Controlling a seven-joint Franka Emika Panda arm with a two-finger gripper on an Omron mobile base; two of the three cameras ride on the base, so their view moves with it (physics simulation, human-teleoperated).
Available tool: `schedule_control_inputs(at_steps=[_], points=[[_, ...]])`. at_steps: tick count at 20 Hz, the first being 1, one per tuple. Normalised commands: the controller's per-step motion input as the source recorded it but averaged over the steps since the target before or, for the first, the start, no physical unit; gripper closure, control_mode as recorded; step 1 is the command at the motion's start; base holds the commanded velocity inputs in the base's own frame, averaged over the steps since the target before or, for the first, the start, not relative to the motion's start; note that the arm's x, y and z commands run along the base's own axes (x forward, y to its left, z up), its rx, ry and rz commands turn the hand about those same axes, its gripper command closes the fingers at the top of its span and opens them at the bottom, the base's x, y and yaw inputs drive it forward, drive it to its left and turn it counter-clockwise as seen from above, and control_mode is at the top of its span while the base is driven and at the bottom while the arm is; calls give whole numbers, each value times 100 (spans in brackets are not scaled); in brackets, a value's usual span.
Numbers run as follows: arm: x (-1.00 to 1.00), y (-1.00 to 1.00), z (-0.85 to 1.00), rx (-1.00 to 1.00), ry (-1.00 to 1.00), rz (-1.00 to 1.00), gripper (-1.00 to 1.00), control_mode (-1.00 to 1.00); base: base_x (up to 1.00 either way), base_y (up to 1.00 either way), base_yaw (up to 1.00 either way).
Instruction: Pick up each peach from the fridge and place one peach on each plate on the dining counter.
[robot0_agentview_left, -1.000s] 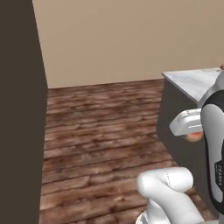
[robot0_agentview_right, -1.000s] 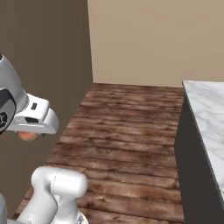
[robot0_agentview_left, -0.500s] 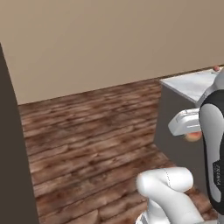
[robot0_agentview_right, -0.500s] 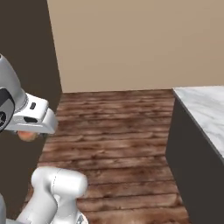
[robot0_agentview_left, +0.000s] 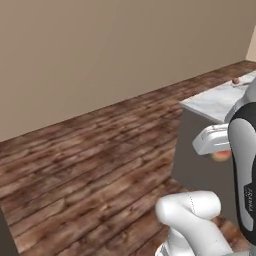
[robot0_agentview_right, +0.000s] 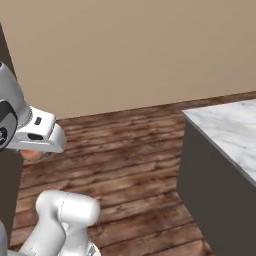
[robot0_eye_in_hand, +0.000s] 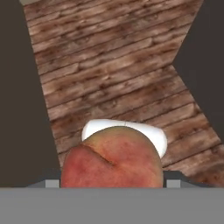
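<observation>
**Peach in the jaws, island worktop off to the side**

Left base view: the white arm rises at the lower right, and the white hand sticks out leftward with a bit of reddish-orange round peach (robot0_agentview_left: 220, 155) peeking out under it. So the jaws (robot0_agentview_left: 220, 153) look to be pinching that peach, though the fingers themselves are hard to make out here. Right behind is the long island with the white, grey-veined marble worktop (robot0_agentview_left: 216, 101) and grey sides. Way at the far end of that top there's a small reddish thing (robot0_agentview_left: 236, 80), too small to tell what it is. The rest is brown wood plank floor (robot0_agentview_left: 90, 160) and a plain beige wall (robot0_agentview_left: 115, 50).

Right base view: same hand on the left, with a sliver of peach (robot0_agentview_right: 33, 154) under it. The marble worktop (robot0_agentview_right: 227, 131) is on the right, well apart from the hand, with floor between them.

Hand view: the peach (robot0_eye_in_hand: 112, 158) sits big at the bottom, red with a yellowish blush and a crease down it, held right at the jaws. Below it there's plank floor and a white rounded robot part. Dark panels run down both sides.
</observation>
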Motion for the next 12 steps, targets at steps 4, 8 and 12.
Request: schedule_control_inputs(at_steps=[4,8,12], points=[[0,0,0,0,0,0,100,100,100,81,-43],[0,0,0,0,0,0,100,100,100,84,-43],[0,0,0,0,0,0,100,100,100,87,-42]])
